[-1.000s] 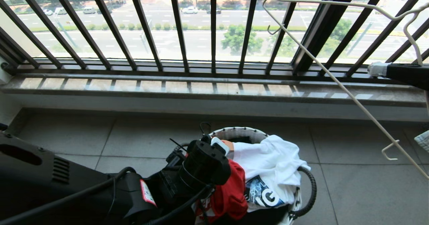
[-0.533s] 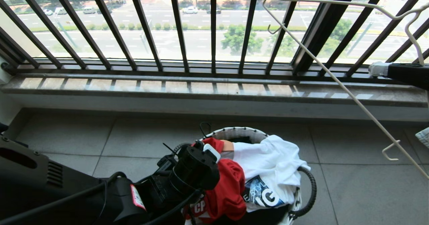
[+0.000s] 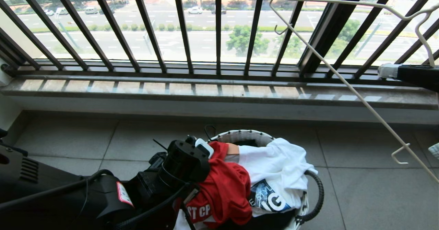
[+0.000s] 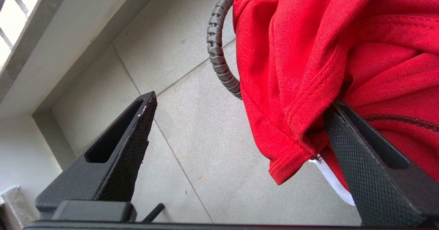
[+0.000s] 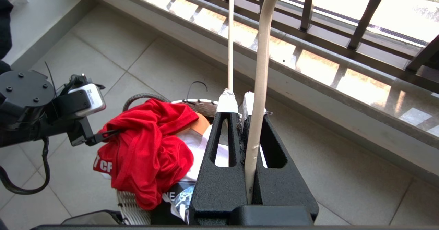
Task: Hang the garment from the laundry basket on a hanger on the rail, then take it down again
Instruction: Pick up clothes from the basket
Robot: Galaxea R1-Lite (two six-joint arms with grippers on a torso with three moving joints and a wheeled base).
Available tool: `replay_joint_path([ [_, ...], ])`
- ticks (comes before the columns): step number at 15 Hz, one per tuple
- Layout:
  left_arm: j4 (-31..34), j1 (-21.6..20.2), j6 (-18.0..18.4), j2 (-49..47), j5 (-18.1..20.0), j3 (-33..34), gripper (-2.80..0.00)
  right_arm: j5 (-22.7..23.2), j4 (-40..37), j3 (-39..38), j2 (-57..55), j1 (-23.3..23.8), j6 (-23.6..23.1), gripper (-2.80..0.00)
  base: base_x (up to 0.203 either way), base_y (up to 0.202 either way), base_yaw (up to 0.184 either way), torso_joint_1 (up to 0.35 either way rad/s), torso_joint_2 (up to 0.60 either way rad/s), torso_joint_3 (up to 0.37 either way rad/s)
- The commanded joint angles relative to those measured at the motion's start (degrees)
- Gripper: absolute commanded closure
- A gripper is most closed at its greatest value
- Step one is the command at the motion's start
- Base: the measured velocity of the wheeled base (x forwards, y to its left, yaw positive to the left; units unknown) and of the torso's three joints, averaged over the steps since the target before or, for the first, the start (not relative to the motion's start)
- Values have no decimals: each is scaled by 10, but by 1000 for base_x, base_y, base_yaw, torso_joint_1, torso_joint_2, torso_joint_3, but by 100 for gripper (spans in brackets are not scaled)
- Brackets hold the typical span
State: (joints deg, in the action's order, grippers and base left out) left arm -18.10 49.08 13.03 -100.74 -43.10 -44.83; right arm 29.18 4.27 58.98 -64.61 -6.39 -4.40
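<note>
The garment (image 3: 224, 189) lies heaped over the laundry basket (image 3: 313, 192), spilling past its rim; the left gripper (image 4: 236, 137) hangs beside that rim with jaws spread wide, one finger pressed into a red fold — nothing pinched yet; the right gripper (image 5: 245, 115), raised to the right of the basket, is clamped on the hanger (image 5: 260, 69), probably readied for dressing.

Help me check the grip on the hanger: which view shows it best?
The right wrist view: the right gripper is shut on the hanger. The head view shows only part of the hanger's frame but hardly the grip; the left wrist view shows none of it.
</note>
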Motion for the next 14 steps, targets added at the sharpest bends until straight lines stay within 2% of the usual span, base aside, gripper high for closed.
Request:
replay_joint_path([
  [1,-2,-3,0,-3,-2,-2,-280,2,0,0,-1,0,0,0,0,0,0,0,0,0],
  [6,-3,-9,-6,-16,-1,-2,-280,2,0,0,-1,0,-1,0,0,0,0,0,0,0],
  [9,-46,-20,-2,-33,-1,3,-280,2,0,0,-1,0,-1,0,0,0,0,0,0,0],
  [14,-51,-25,-2,-45,-1,8,-280,2,0,0,-1,0,-1,0,0,0,0,0,0,0],
])
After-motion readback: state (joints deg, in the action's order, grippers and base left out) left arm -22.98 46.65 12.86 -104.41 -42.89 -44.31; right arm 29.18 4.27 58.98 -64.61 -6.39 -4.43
